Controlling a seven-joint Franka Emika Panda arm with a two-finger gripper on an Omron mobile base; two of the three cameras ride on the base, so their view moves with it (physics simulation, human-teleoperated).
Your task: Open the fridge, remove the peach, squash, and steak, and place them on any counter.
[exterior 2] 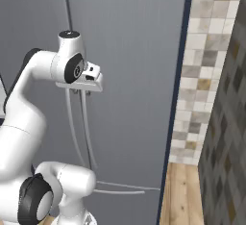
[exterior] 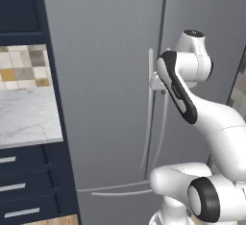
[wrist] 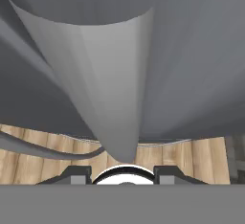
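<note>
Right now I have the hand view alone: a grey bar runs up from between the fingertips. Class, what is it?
Observer: A fridge door handle, one of two curved ones by the centre seam; the gripper is near its top.
Operator: Are the doors open?
Observer: No, both are shut.
Operator: Where could food go?
Observer: A marble counter lies left of the fridge.

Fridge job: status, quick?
Pincer at the right door handle, grip state unclear. Fridge doors closed; peach, squash, steak still to fetch. Nothing blocking the doors.
</note>
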